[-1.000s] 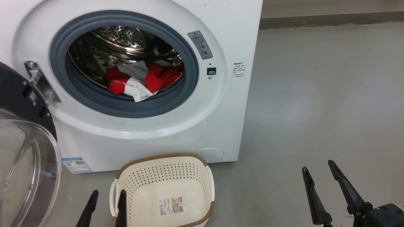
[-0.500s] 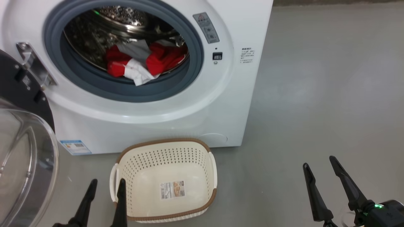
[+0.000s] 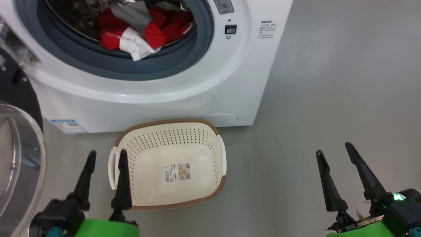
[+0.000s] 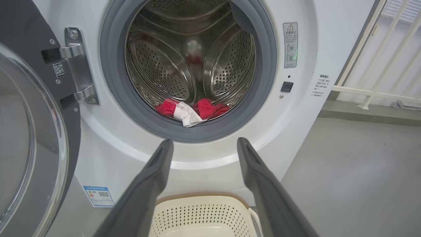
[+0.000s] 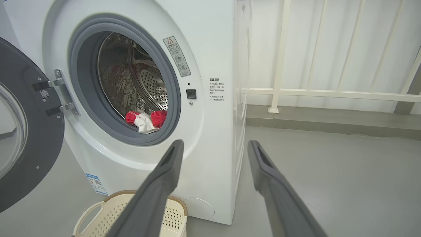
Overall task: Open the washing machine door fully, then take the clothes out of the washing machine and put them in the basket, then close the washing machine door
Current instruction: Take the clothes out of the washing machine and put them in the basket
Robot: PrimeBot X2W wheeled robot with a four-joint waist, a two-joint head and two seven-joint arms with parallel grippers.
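The white washing machine (image 3: 230,82) stands with its door (image 3: 19,158) swung open to the left, glass bowl facing out. Red and white clothes (image 3: 138,29) lie at the drum's front lip, also in the left wrist view as clothes (image 4: 190,110) and the right wrist view as clothes (image 5: 146,120). The cream basket (image 3: 215,131) sits on the floor just below the machine, with nothing in it but its label. My left gripper (image 3: 105,156) is open beside the basket's left handle. My right gripper (image 3: 334,148) is open over bare floor to the right.
Grey floor (image 3: 329,82) stretches right of the machine. A white railing (image 5: 329,93) and a low ledge run behind it. The open door (image 4: 29,138) takes up the space on the left, close to my left arm.
The head camera has tilted down: machine and basket slid up the picture and both grippers show more of their bodies. Nothing has been gripped; the clothes lie as before.
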